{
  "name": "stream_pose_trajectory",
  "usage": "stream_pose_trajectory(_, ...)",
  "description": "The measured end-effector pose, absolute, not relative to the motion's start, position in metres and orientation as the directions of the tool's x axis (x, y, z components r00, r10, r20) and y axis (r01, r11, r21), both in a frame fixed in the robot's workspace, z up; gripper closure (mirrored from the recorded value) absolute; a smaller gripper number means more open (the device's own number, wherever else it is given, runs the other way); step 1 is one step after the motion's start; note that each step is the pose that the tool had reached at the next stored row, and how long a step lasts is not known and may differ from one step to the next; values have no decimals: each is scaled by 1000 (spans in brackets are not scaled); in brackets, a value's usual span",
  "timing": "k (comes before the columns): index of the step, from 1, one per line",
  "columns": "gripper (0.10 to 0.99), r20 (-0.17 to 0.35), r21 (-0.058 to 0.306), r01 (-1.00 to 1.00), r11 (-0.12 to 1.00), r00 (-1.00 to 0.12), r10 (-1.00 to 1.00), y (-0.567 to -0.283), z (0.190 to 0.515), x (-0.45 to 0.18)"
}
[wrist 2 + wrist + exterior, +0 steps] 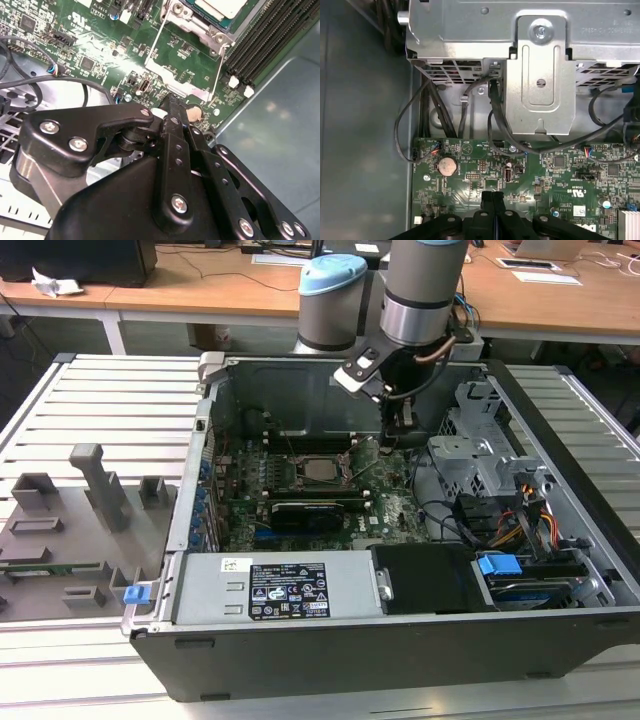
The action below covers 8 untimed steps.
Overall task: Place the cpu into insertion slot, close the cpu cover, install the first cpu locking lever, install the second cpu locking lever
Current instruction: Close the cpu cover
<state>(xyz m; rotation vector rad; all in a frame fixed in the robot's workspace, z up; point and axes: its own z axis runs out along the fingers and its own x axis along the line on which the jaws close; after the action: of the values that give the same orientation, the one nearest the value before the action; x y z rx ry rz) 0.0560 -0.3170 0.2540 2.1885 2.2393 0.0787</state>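
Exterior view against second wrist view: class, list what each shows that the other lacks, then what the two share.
Exterior view's own: the arm, the labelled power supply and the grey fixture blocks beside the case. Second wrist view's own: a coin cell and white slot latches just past the shut pincer. Shared: the green board, the cpu set into it, and the pincer above the board.

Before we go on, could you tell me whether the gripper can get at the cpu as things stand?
Likely yes: the gripper hangs over the board close to the cpu, whose top lies bare.
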Motion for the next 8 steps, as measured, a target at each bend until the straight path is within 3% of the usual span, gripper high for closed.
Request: stream_pose_trajectory(8, 980, 28, 42, 999, 31, -32, 999, -317, 249, 52)
